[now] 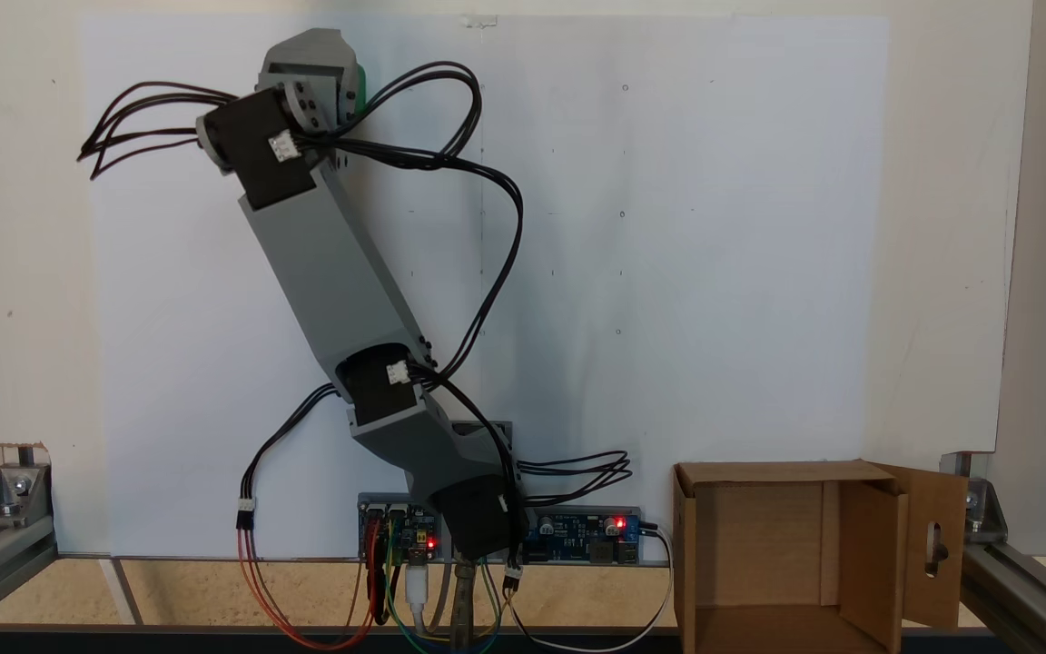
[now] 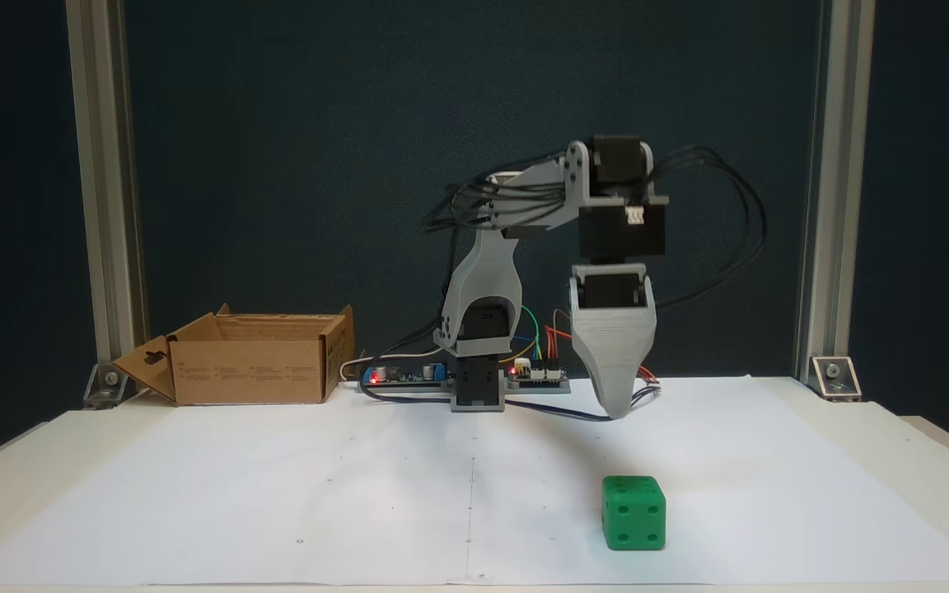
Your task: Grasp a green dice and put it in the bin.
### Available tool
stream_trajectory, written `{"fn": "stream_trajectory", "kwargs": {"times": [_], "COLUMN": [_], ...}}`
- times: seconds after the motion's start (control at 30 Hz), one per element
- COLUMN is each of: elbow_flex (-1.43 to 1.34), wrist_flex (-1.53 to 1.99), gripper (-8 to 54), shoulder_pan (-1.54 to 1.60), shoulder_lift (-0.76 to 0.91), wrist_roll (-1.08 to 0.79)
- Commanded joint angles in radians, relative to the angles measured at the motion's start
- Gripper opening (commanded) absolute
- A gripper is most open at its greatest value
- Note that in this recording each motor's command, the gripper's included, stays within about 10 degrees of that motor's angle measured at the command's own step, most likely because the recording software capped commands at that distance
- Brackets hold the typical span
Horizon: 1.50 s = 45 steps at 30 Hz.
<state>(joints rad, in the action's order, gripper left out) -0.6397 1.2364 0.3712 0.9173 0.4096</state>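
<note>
1. The arm is reaching out from its base, the gripper pointing down at a slight tilt above the table.
2. Jaw opening: part open; nothing held.
3. The green dice is lying on the white sheet, nearer the camera than the gripper, well apart from the bin.

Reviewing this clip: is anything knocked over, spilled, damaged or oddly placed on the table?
Nothing stands out. The green dice sits flat on the white paper, apart from the gripper hanging above and behind it. The bin stands upright with flaps open beside the arm's base, and looks empty from above.
</note>
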Motion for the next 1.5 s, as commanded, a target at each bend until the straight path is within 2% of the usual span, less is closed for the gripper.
{"fn": "stream_trajectory", "kwargs": {"times": [0.0,1.47], "elbow_flex": [0.052,0.064], "wrist_flex": [-0.02,-0.133], "gripper": [43.6,43.6], "shoulder_pan": [0.0,0.02], "shoulder_lift": [0.003,-0.095], "wrist_roll": [0.058,0.087]}}
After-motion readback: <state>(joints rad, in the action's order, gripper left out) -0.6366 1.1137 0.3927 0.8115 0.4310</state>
